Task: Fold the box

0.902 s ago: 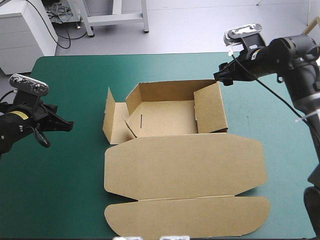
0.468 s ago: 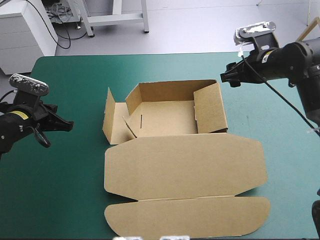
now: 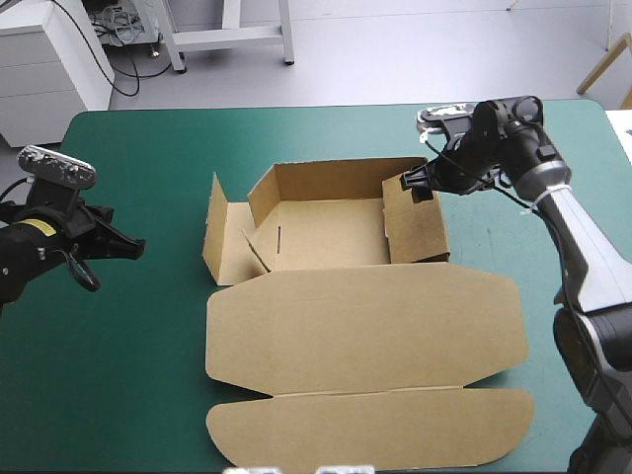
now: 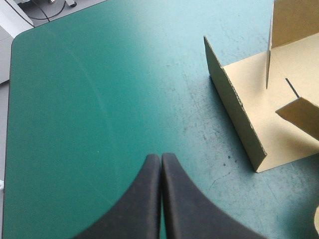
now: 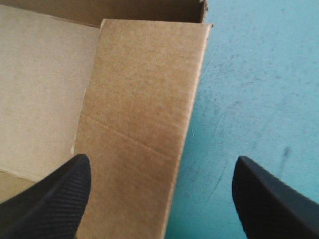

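One surface (image 3: 148, 128) under one teal-green cover (image 3: 118, 395) carries one brown box (image 3: 365, 326), a single cut sheet of board. On that sheet two lid pieces lie flat toward the near edge: one large panel (image 3: 365, 311) and one narrower rounded flap (image 3: 375, 430). Two full walls stand raised, one far wall (image 3: 336, 178) and one right wall (image 3: 415, 217), and one end panel (image 3: 214, 232) stands upright at the left. Two small tabs (image 3: 257, 252) angle inward on the left side. One short slit (image 3: 280, 237) shows in the floor. Two pincers are over the surface, one left pincer (image 3: 136, 247) and one right pincer (image 3: 413, 186), each with two black fingers (image 4: 144, 209), four in all.
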